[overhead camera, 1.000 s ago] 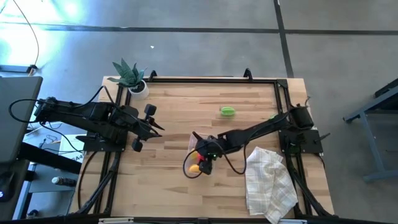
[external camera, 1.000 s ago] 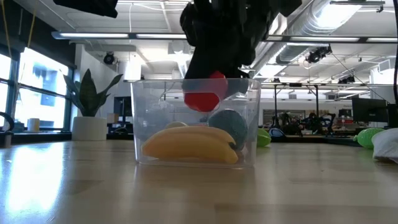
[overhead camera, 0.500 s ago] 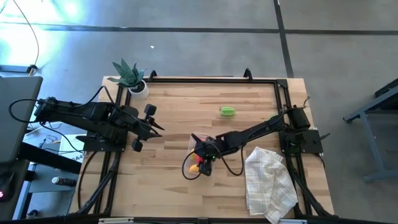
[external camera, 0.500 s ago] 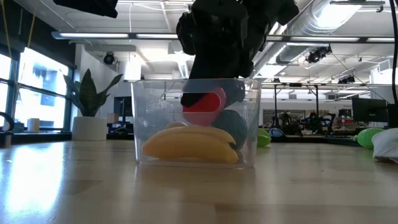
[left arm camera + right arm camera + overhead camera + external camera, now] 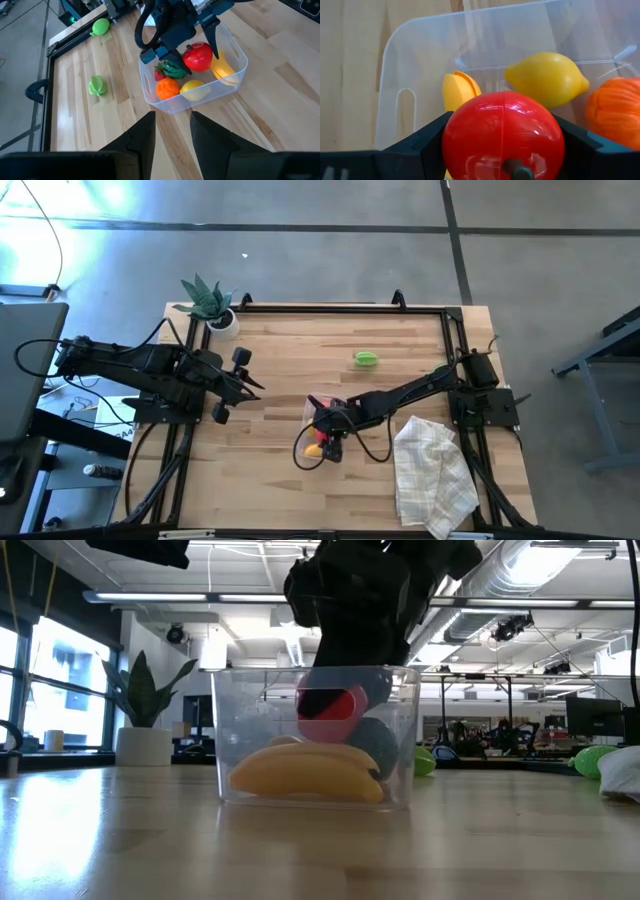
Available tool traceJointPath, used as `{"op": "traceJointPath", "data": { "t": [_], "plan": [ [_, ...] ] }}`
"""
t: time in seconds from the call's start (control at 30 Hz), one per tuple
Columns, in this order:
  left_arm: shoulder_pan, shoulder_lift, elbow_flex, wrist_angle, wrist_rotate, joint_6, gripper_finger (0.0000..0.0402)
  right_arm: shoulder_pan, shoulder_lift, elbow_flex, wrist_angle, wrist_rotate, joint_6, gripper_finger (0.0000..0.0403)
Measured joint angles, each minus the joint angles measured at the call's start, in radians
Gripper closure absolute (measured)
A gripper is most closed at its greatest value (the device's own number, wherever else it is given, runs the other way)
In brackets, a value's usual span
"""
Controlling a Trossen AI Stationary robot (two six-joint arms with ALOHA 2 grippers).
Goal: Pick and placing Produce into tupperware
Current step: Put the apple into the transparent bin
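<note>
The clear tupperware (image 5: 308, 412) (image 5: 250, 730) (image 5: 200, 102) stands near the middle of the table. It holds a yellow banana (image 5: 305, 772) (image 5: 460, 90), a lemon (image 5: 193, 90) (image 5: 547, 77), an orange (image 5: 167, 88) and a green piece (image 5: 172, 70). My right gripper (image 5: 330, 436) (image 5: 502, 145) reaches into the tub, shut on a round red fruit (image 5: 330, 705) (image 5: 197, 56). A green piece of produce (image 5: 366, 359) (image 5: 97, 86) lies on the table farther back. My left gripper (image 5: 255, 387) (image 5: 172, 130) waits at the left, open, with nothing between its fingers. My right gripper pinches the red fruit between its two fingers, one on each opposite side (image 5: 451, 145). The fingers slant down from above, coming from the table's right. The fruit sits inside the tub, below the rim and above the banana; whether it touches the produce beneath, I cannot tell.
A potted plant (image 5: 208, 302) stands at the far left corner. A white checked cloth (image 5: 432, 470) lies near the right front, beside the right arm. Another green piece (image 5: 101, 26) lies by the frame at the right.
My right gripper has sunk a little with the red fruit, from rim height down into the tub, and has rolled slightly about its own axis. The fruit stays in the hold.
</note>
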Motion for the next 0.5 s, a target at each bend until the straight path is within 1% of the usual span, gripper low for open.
{"op": "traceJointPath", "data": {
  "t": [0.27,0.5],
  "plan": [
    [0.000,0.000,0.000,0.000,0.000,0.000,0.0291,0.000,0.002,0.000,-0.014,0.010,-0.061,0.0146],
    [0.000,0.000,0.000,0.000,0.000,0.000,0.0291,0.000,0.015,0.000,-0.010,0.011,-0.082,0.0146]
  ]
}}
